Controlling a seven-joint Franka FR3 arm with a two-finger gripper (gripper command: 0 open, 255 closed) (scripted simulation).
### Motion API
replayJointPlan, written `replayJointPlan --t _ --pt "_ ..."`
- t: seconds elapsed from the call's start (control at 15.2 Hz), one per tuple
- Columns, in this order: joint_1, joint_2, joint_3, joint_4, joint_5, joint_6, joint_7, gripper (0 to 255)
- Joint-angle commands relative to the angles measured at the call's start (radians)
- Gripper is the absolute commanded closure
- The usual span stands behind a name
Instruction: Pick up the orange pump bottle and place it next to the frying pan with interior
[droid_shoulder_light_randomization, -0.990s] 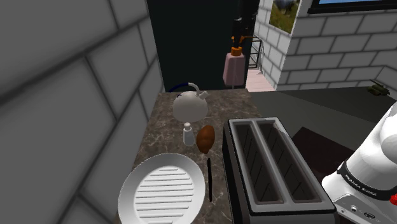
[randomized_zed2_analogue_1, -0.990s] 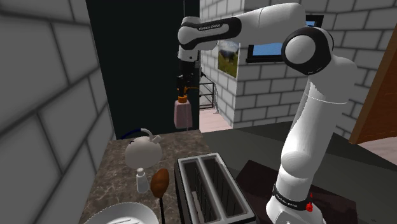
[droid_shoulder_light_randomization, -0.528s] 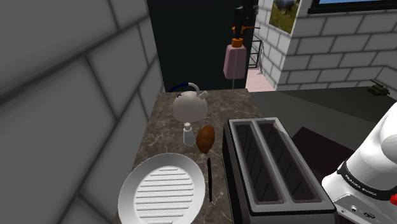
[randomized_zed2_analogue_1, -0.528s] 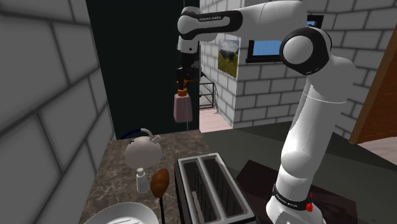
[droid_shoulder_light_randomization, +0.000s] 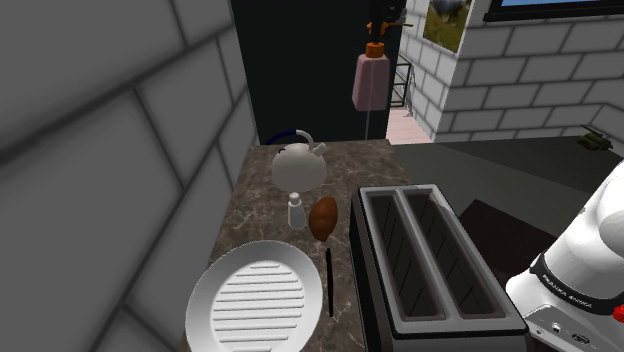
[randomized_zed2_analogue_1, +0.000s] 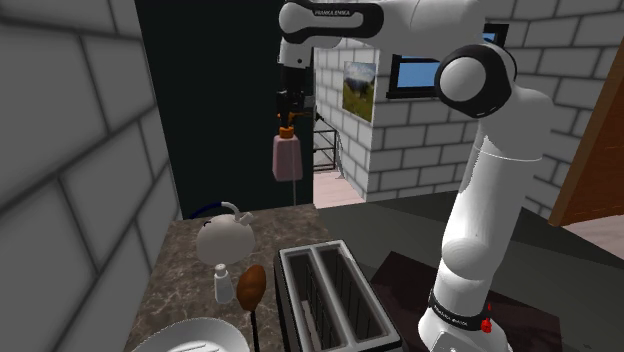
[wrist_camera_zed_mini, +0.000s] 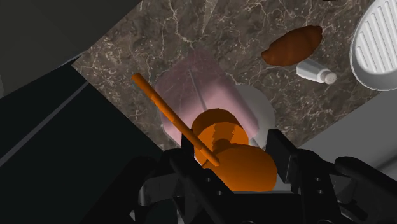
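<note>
The pump bottle (droid_shoulder_light_randomization: 371, 82) has a pale pink body and an orange pump top. It hangs high in the air over the far end of the marble counter (droid_shoulder_light_randomization: 252, 212). My gripper (droid_shoulder_light_randomization: 377, 38) is shut on its orange pump head, with the body dangling below. From the second exterior view the bottle (randomized_zed2_analogue_1: 287, 159) hangs under the gripper (randomized_zed2_analogue_1: 287, 123), well above the kettle. Looking down the hand, the gripper (wrist_camera_zed_mini: 232, 168) clasps the orange cap and the pink bottle (wrist_camera_zed_mini: 202, 86) points down at the counter. The white ribbed frying pan (droid_shoulder_light_randomization: 262, 297) lies at the counter's near end.
A white kettle (droid_shoulder_light_randomization: 299, 165), a small white shaker (droid_shoulder_light_randomization: 295, 209) and a brown bread roll (droid_shoulder_light_randomization: 323, 216) sit between the bottle and the pan. A dark two-slot toaster (droid_shoulder_light_randomization: 430, 262) fills the counter's right side. A grey block wall runs along the shoulder view's left.
The gripper has risen steadily with the bottle held in it, so the bottle now hangs higher above the counter. Nothing on the counter has moved.
</note>
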Motion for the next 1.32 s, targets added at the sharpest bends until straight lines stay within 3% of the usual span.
replayJointPlan --t 0.0,0.46,0.86,1.25 --pt "0.000 0.011 0.000 0.042 0.001 -0.031 0.003 255" --pt "-0.002 0.053 -0.003 0.183 0.006 -0.130 0.009 255" --pt "0.051 -0.133 0.062 -0.033 -0.010 -0.089 0.122 255" --pt "0.095 -0.280 0.139 -0.182 -0.001 -0.076 0.241 255"
